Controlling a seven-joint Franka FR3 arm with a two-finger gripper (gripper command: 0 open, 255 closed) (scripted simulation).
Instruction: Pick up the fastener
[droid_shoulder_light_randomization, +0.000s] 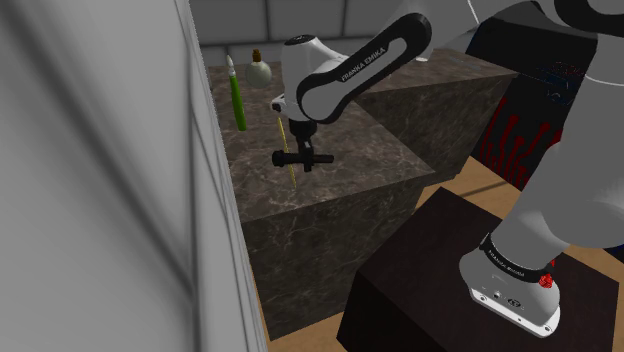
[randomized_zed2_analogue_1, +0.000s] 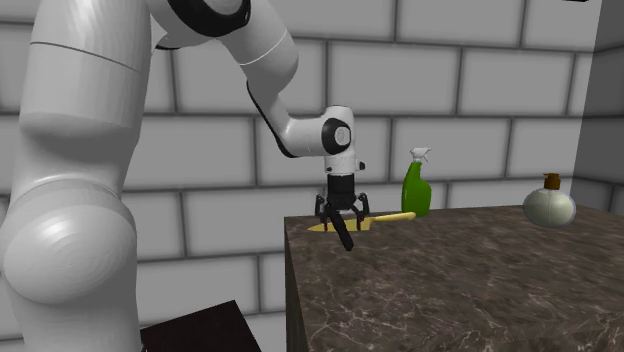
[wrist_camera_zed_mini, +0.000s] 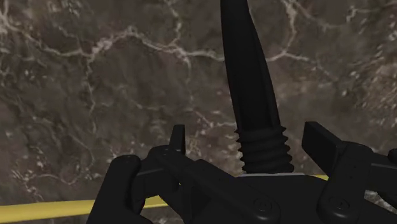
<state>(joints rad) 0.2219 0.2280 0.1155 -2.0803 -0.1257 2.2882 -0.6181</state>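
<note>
The fastener (wrist_camera_zed_mini: 254, 95) is a black spike with rings round its thick end. It sticks out of the middle of the claw (randomized_zed2_analogue_1: 340, 212), with its sharp tip pointing sideways, away from the wall. It is near one end of the counter, by the edge that runs along the wall (randomized_zed2_analogue_1: 480, 90). Its other end is hidden inside the claw, and both are black, so I cannot tell if the claw is pinching it or spread round it. I also cannot tell if the tip touches the counter or hangs just over it. There is one fastener and one claw. One long yellow stick (randomized_zed2_analogue_1: 388, 217) lies on the counter along that wall edge, right behind the fastener; the claw hides part of it, and I cannot make out what it is. Two bottles stand on the counter further along the same edge: one green spray bottle (randomized_zed2_analogue_1: 417, 186) and one round pale bottle (randomized_zed2_analogue_1: 549, 206) with a brown top. The white arm (randomized_zed2_analogue_1: 300, 130) is cut off at the top of the second exterior view
</note>
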